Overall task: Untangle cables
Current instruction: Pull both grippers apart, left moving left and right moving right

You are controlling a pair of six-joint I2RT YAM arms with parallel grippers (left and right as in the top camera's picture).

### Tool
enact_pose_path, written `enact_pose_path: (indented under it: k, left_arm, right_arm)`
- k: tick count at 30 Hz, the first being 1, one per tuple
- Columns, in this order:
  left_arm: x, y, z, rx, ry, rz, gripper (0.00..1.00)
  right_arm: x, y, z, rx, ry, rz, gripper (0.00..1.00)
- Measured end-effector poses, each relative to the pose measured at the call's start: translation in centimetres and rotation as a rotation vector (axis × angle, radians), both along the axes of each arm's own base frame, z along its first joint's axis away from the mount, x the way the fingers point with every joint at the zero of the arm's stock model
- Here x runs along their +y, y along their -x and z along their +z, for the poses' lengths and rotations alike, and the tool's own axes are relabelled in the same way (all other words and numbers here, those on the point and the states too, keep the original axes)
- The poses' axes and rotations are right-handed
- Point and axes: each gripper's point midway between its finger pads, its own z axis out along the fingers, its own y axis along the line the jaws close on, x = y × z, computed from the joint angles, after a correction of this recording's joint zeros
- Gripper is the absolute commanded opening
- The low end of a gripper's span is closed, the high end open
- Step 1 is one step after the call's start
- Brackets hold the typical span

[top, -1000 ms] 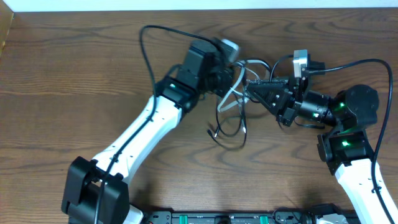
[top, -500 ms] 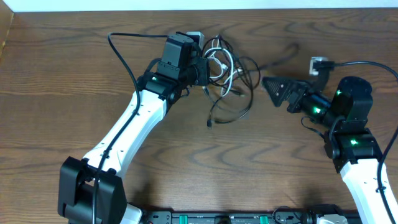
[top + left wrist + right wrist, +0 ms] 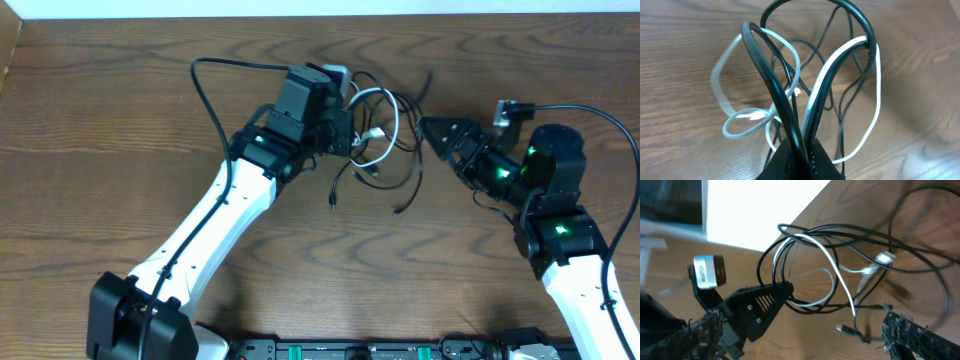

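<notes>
Wooden table [image 3: 110, 130] bears cables [image 3: 396, 125] trailing rightward from pinching left claw [image 3: 350, 128]; right claw [image 3: 432, 130] spread.

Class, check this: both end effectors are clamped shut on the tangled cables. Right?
No. Only the left end effector clamps the cables. The right end effector stands open, its fingers wide apart in the right wrist view.
</notes>
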Motion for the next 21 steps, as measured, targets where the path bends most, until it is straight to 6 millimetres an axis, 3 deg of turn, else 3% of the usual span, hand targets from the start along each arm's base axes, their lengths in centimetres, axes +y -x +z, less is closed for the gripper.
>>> enact_pose_path:
  k: [10, 21]
  left_arm:
    - [-3.9, 2.9, 0.0, -0.129, -0.120, -0.275, 0.08]
    - [-6.5, 5.5, -0.3, -0.231, -0.214, -0.492, 0.08]
  right_arm:
    - [-0.8, -0.7, -0.5, -0.197, 0.271, 0.040, 0.96]
    - [-4.1, -1.0, -3.6, -0.085, 0.430, -0.096, 0.94]
